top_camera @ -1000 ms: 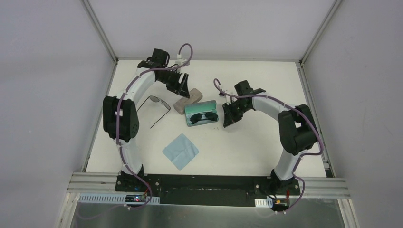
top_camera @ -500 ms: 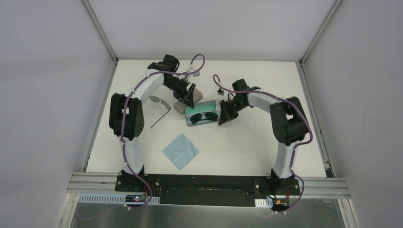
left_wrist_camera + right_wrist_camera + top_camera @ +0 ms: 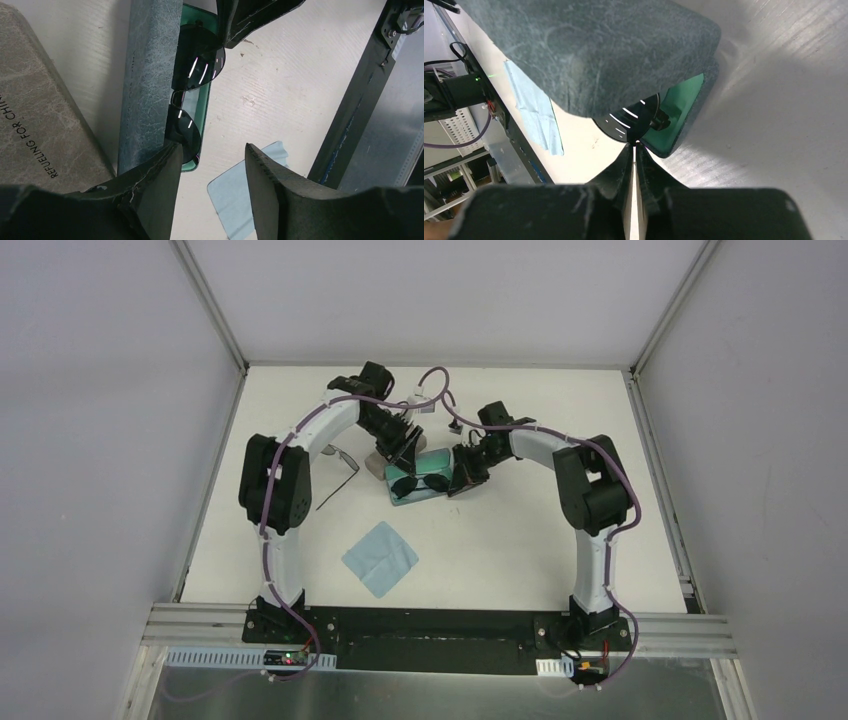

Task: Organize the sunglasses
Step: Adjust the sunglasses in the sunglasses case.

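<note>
My left claw [image 3: 211,150] gapes half-wide, empty; my right claw [image 3: 634,155] is pinched closed (gripping nothing). Between them the black wire-framed dark-lensed sunglasses [image 3: 194,65] lie in the open blue-grey, green-lined case [image 3: 149,75].

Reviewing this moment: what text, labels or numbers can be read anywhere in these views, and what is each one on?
"REFUELING FOR CHIN": printed on the beige case in the left wrist view; the frame edge cuts off the rest.
Nothing else can be read: no print shows on the blue case or the cloth.
</note>
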`<state>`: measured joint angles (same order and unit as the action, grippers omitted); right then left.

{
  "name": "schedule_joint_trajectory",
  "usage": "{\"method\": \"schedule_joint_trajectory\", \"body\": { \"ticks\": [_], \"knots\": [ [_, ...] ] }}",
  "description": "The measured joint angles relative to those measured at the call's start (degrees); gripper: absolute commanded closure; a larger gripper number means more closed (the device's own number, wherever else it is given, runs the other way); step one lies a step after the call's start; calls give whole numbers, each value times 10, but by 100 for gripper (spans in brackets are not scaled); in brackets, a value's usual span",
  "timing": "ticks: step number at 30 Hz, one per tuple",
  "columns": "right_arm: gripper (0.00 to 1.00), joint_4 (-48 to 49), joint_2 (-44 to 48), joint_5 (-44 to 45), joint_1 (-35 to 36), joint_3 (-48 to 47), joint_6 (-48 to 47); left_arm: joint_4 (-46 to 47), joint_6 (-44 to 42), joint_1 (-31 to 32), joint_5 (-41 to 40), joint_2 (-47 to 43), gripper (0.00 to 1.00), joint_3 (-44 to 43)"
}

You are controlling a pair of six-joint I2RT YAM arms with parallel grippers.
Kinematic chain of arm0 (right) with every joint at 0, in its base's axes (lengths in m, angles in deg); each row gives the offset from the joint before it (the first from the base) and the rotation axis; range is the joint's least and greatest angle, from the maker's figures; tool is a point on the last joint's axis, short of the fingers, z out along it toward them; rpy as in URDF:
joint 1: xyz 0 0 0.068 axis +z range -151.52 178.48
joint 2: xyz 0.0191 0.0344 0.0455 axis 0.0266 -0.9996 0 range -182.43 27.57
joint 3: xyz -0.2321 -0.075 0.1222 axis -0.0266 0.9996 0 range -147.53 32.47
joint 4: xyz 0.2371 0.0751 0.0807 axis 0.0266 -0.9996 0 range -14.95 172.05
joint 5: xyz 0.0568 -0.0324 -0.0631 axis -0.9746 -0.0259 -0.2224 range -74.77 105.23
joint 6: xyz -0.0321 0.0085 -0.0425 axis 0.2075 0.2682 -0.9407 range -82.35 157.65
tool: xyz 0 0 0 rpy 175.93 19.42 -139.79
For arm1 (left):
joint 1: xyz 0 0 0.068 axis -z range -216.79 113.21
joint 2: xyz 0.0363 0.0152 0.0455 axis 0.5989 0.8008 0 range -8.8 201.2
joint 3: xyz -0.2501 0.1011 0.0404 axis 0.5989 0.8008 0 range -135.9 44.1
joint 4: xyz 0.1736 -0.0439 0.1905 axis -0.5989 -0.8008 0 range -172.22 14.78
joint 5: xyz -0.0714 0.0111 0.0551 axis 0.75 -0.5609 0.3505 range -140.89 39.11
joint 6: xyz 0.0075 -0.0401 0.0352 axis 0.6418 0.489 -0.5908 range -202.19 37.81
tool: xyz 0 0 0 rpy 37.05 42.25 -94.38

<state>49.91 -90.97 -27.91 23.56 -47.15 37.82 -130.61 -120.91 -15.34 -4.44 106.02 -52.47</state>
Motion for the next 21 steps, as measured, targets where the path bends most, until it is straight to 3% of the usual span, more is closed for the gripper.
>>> {"method": "schedule_joint_trajectory", "body": {
  "ticks": [8,13,21],
  "knots": [
    [86,9,-2,1,0,-1,33,0,-11,8,-9,3,55,0],
    [67,17,-1,7,0,0,78,0,-13,15,-12,3,56,0],
    [65,40,19,40,6,19,135,0,-14,20,-16,3,57,0]
  ]
}}
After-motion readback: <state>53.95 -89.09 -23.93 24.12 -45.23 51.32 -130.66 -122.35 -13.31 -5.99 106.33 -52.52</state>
